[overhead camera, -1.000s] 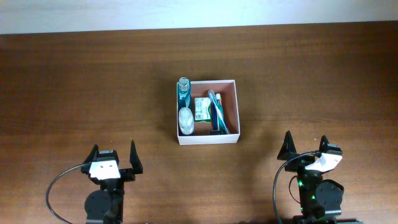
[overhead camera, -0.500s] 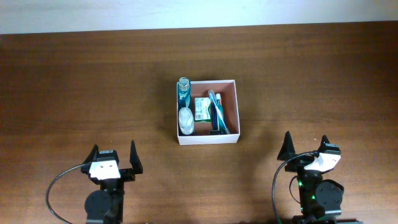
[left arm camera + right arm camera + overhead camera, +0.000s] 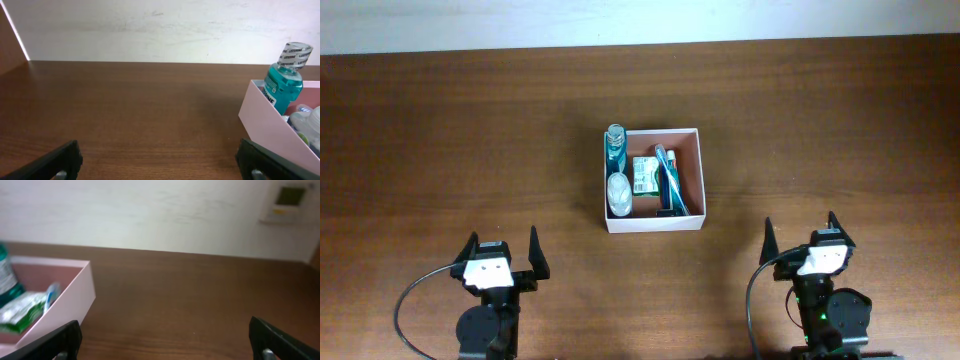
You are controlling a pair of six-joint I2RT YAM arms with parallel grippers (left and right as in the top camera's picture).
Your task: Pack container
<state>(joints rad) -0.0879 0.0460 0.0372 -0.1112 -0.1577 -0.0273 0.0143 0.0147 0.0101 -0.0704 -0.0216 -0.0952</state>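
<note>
- The right hand [image 3: 800, 232] sits at the near edge of the desk [image 3: 440, 140], fingers spread apart and holding nothing.
- The left hand [image 3: 502, 245] sits at the near edge on the opposite side, also spread apart and empty.
- The container [image 3: 655, 222] stands on the desk between the two arms and farther from the robot. It lies ahead and to the left of the right hand, and ahead and to the right of the left hand.
- Neither hand touches the container, and both are well apart from it.
- Distance judgement: the two hands lie almost equally far from the container, with the right hand marginally nearer to its near right corner.
- The container is close to square, so it gives no long axis of its own.
- Its contents set the direction. The green packet [image 3: 644, 175] and the long blue item [image 3: 666, 180] lie side by side, lengthwise away from the robot.
- The right side of the container floor is bare.
- Change from one second earlier: the right hand has swung to its left and now points squarely forward, with its fingertips closer to the container.
- The left hand, the container and its contents have not changed.
</note>
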